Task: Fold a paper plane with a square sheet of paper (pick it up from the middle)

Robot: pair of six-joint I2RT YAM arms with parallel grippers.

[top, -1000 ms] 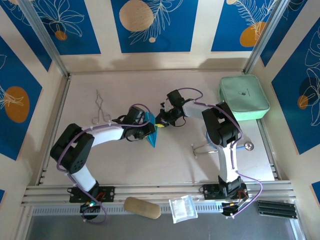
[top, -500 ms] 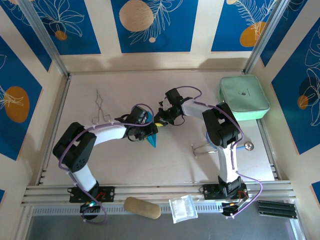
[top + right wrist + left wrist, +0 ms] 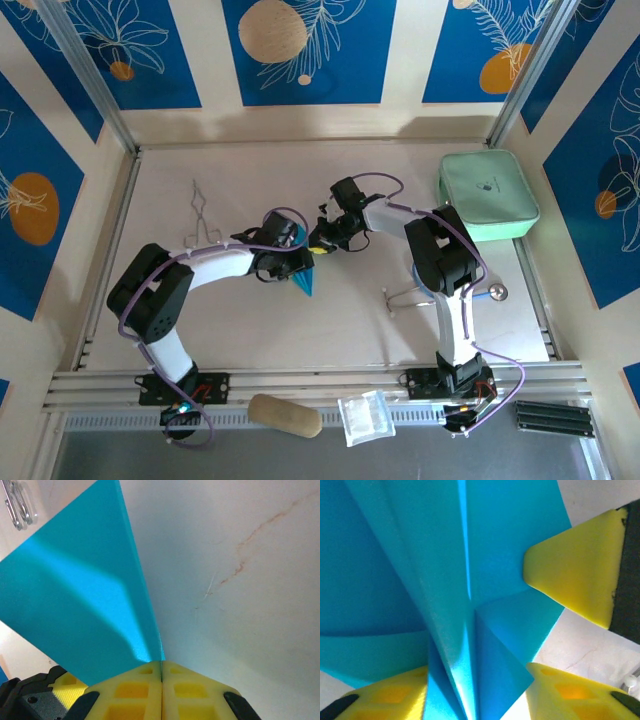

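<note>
Left gripper (image 3: 294, 262) has slid further over the sheet of paper (image 3: 445, 580), straddling its creased keel; whether it is gripping is unclear. Right gripper (image 3: 161, 672) is clenched on the paper's right edge, and the tip points toward the worktop's (image 3: 250, 335) near edge.

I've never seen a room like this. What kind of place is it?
Probably a robot practice booth: a left arm and right arm bolted to a metal rail, folded teal paper between them, and a table walled by blue patterned panels.
</note>
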